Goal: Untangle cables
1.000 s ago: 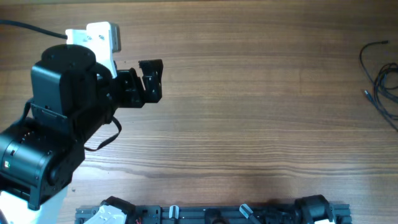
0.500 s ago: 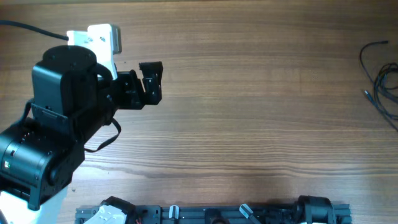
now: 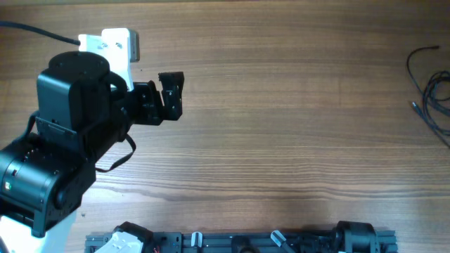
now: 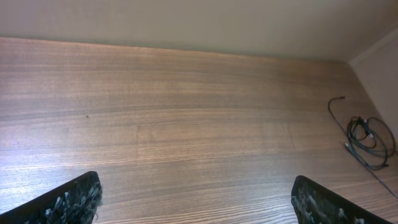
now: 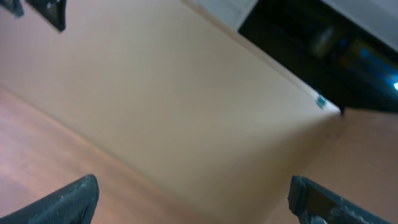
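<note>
Your left gripper point(image 3: 171, 93) and right gripper point(image 5: 193, 199) stand released. The cables point(image 4: 368, 134) lie well apart from the left one, off to its right.

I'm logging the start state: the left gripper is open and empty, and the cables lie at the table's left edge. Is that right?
Not quite. The cables lie at the right edge of the table, not the left; the overhead view shows them there, far across from the left gripper. The rest holds: the left gripper is open and empty.
</note>
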`<state>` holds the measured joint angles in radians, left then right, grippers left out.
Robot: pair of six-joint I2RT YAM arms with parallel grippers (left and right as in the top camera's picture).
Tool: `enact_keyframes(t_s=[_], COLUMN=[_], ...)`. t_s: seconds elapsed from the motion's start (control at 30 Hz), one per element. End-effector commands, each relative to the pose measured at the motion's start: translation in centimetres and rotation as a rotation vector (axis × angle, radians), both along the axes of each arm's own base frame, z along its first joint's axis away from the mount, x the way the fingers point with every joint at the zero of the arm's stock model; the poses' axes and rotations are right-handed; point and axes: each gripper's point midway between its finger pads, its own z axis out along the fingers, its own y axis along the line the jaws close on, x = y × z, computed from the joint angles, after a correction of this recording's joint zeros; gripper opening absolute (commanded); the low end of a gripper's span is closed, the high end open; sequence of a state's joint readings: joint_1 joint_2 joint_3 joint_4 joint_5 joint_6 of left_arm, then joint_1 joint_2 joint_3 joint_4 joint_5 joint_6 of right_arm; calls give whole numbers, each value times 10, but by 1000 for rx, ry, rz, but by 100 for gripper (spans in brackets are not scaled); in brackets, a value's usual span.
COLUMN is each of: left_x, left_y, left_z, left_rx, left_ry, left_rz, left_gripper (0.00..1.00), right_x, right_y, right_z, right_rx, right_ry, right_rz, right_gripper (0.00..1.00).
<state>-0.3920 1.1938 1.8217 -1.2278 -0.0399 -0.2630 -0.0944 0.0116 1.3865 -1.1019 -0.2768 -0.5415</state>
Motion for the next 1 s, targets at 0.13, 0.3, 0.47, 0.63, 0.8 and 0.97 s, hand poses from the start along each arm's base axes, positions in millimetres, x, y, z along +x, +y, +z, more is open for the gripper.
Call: enact_keyframes(t_s=[0.13,0.3,0.47,0.63,0.8,0.97], left_x=[-1,-1,-1,-1,-1,-1], left_y=[1,2,2,2,2,2], left_z=[6,6,6,6,5,5], left_rx=[15,15,15,15,16,16], left_ry=[-26,-25,-25,-25,-23,-22], left_rz=[-5,-6,-6,-5,-5,-5], left_gripper=[100,100,99,99,99,99], right_x=[93,146,181,211,230,248], right_y=[23,25,27,11,9,-10], right_z=[-14,-46,-79,-111,-153,-185], right_rx=[-39,14,3,84,131,242], right_ry=[-29,-5,-18,12,86,131], right_rz=[199,261,297,227,226,136], right_gripper=[100,100,100,100,100,100])
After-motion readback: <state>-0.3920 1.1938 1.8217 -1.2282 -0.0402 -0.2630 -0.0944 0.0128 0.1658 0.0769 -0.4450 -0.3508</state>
